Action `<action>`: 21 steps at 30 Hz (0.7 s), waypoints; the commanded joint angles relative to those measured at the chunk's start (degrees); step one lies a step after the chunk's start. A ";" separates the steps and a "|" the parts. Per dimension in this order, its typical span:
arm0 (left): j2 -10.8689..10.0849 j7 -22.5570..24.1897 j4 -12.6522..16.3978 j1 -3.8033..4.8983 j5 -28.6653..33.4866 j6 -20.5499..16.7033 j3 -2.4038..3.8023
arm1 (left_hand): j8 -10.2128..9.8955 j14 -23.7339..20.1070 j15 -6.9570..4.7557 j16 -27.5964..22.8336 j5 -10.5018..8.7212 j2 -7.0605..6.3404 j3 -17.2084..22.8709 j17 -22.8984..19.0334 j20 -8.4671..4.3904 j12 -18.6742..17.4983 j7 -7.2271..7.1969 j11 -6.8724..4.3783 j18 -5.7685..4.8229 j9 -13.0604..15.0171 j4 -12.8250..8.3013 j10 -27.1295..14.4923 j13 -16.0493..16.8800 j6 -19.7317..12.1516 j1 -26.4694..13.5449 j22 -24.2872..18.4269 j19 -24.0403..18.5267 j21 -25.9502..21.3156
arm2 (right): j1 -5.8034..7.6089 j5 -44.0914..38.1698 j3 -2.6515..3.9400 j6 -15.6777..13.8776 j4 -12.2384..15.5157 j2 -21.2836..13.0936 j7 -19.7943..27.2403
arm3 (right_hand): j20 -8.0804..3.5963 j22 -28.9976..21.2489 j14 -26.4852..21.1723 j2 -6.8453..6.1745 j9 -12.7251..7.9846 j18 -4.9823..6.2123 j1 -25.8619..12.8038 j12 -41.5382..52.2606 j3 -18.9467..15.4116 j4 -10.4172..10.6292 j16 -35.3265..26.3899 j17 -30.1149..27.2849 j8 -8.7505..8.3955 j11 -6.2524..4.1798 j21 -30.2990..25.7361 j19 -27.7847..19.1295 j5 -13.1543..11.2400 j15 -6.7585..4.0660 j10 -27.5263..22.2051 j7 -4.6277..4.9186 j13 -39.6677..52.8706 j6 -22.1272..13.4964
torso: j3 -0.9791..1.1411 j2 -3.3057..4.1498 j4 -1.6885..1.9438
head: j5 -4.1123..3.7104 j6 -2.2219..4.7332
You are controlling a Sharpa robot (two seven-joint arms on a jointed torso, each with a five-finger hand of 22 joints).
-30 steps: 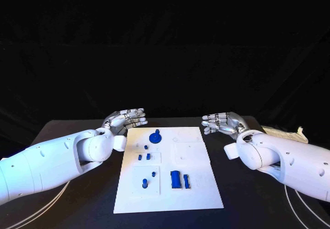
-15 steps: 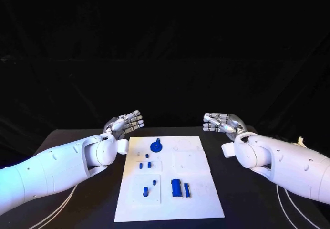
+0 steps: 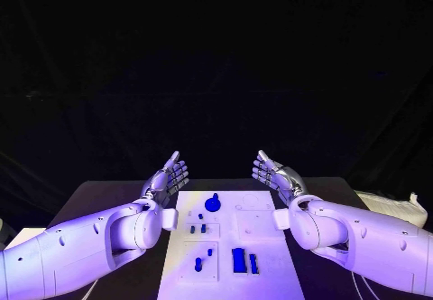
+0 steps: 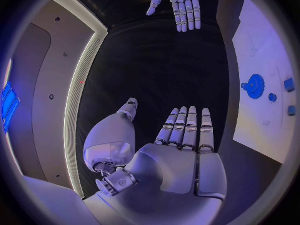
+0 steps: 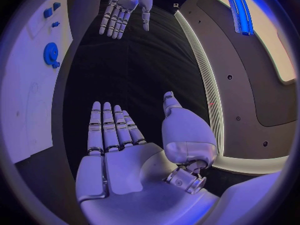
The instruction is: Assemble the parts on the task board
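Left hand (image 3: 169, 176): raised above the far left edge of the surface, palm turned inward, fingers (image 4: 186, 127) straight and lying side by side, thumb apart, holding nothing.
Right hand (image 3: 273, 176): raised opposite it, above the far right side, palm facing the left hand, fingers (image 5: 109, 127) extended and close together, thumb apart, holding nothing.
Task board (image 3: 261, 240): white plate lying flat on the black surface (image 3: 108, 195), between the two arms, touched by neither hand.
Round part (image 3: 213, 203): blue disc at the board's far end.
Small parts (image 3: 197, 229): short blue pegs mid-board, left of centre.
Long parts (image 3: 240, 260): two blue bars side by side, nearer the robot.
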 commanded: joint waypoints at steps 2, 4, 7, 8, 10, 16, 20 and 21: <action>-0.47 2.98 3.53 -0.57 -6.60 -12.16 0.45 | -0.39 -9.12 -0.53 -5.91 -1.10 0.31 -3.71 -0.30 -5.95 -0.33 -3.36 -1.12 -1.98 -0.20 0.12 -9.92 -0.17 -9.27 -11.48 -3.23 -7.75 -1.10 | -0.18 4.81 -0.23 -9.55 2.97 -0.68 5.51 | -2.28 -2.21 -10.98 0.05 -0.63 -1.85 -13.37 -0.38 -0.19 -0.70 -0.44 -3.38 -0.40 -0.50 -1.94 -9.98 -1.10 -0.17 -10.23 -2.13 -0.22 -8.82 | 0.20 -0.05 0.52 | -0.07 0.13; -0.66 3.26 4.77 -0.79 -7.43 -13.94 0.61 | -0.39 -10.50 -0.53 -5.91 -1.10 0.31 -4.27 -0.30 -5.95 -0.33 -3.36 -1.12 -6.25 -0.20 0.12 -11.44 -0.17 -10.67 -13.24 -3.73 -8.92 -1.10 | -0.23 5.26 -0.32 -10.50 3.84 -0.85 5.94 | -2.28 -6.40 -12.65 0.05 -0.63 -6.16 -15.42 -0.38 -0.19 -0.70 -0.44 -3.38 -0.40 -0.50 -1.94 -11.53 -1.10 -0.17 -11.79 -2.13 -0.22 -10.18 | 0.20 -0.05 0.52 | -0.07 0.13; -0.86 3.54 6.01 -1.02 -8.27 -15.71 0.77 | -0.39 -12.27 -0.53 -5.91 -1.10 0.31 -4.99 -0.30 -5.95 -0.33 -3.36 -1.12 -6.25 -0.20 0.12 -13.36 -0.17 -12.48 -15.48 -4.36 -10.40 -1.10 | -0.26 5.51 -0.37 -11.04 4.33 -0.95 6.18 | -2.28 -6.40 -14.82 0.05 -0.63 -6.16 -18.04 -0.38 -0.19 -0.70 -0.44 -3.38 -0.40 -0.50 -1.94 -13.50 -1.10 -0.17 -13.82 -2.13 -0.22 -11.92 | 0.20 -0.05 0.52 | -0.07 0.13; -0.90 3.59 6.25 -1.06 -8.43 -16.06 0.81 | -0.39 -12.82 -0.53 -5.91 -1.10 0.31 -5.21 -0.30 -5.95 -0.33 -3.36 -1.12 -6.25 -0.20 0.12 -13.97 -0.17 -13.02 -16.16 -4.56 -10.89 -1.10 | -0.26 5.51 -0.37 -11.04 4.33 -0.95 6.18 | -2.28 -6.40 -15.49 0.05 -0.63 -6.16 -18.85 -0.38 -0.19 -0.70 -0.44 -3.38 -0.40 -0.50 -1.94 -14.09 -1.10 -0.17 -14.42 -2.13 -0.22 -12.45 | 0.20 -0.05 0.52 | -0.07 0.13; -0.94 3.65 6.51 -1.11 -8.60 -16.42 0.84 | -0.39 -13.90 -0.53 -5.91 -1.10 0.31 -5.64 -0.30 -5.95 -0.33 -3.36 -1.12 -6.25 -0.20 0.12 -15.11 -0.17 -14.08 -17.49 -4.93 -11.73 -1.10 | -0.26 5.51 -0.37 -11.04 4.33 -0.95 6.18 | -2.28 -6.40 -16.71 0.05 -0.63 -6.16 -20.36 -0.38 -0.19 -0.70 -0.44 -3.38 -0.40 -0.50 -1.94 -15.21 -1.10 -0.17 -15.59 -2.13 -0.22 -13.44 | 0.20 -0.05 0.52 | -0.07 0.13; -0.94 3.65 6.52 -1.11 -8.61 -16.44 0.84 | -0.39 -16.56 -0.53 -5.91 -1.10 0.31 -6.65 -0.30 -5.95 -0.33 -3.36 -1.12 -6.25 -0.20 0.12 -18.02 -0.17 -16.79 -20.85 -9.37 -14.08 -1.10 | -0.26 5.51 -0.37 -11.04 4.33 -0.95 6.18 | -2.28 -6.40 -19.96 0.05 -0.63 -6.16 -24.31 -0.38 -0.19 -0.70 -0.44 -3.38 -0.40 -0.50 -1.94 -18.18 -1.10 -0.17 -18.60 -2.13 -0.22 -16.07 | 0.20 -0.05 0.52 | -0.07 0.13; -0.94 3.65 6.52 -1.11 -8.61 -16.44 0.84 | -0.39 -18.25 -0.53 -5.91 -1.10 0.31 -10.71 -0.30 -5.95 -0.33 -3.36 -1.12 -6.25 -0.20 0.12 -19.86 -0.17 -18.51 -22.96 -9.37 -15.53 -1.10 | -0.26 5.51 -0.37 -11.04 4.33 -0.95 6.18 | -2.28 -6.40 -21.83 0.05 -0.63 -6.16 -26.58 -0.38 -0.19 -0.70 -0.44 -3.38 -0.40 -0.50 -1.94 -19.90 -1.10 -0.17 -20.36 -2.13 -0.22 -17.59 | 0.20 -0.05 0.52 | -0.07 0.13; -0.94 3.65 6.52 -1.11 -8.61 -16.44 0.84 | -0.39 -18.44 -0.53 -5.91 -1.10 0.31 -10.71 -0.30 -5.95 -0.33 -3.36 -1.12 -6.25 -0.20 0.12 -20.08 -0.17 -18.75 -23.22 -9.37 -15.68 -1.10 | -0.26 5.51 -0.37 -11.04 4.33 -0.95 6.18 | -2.28 -6.40 -22.25 0.05 -0.63 -6.16 -27.06 -0.38 -0.19 -0.70 -0.44 -3.38 -0.40 -0.50 -1.94 -20.23 -1.10 -0.17 -20.72 -2.13 -0.22 -17.88 | 0.20 -0.05 0.52 | -0.07 0.13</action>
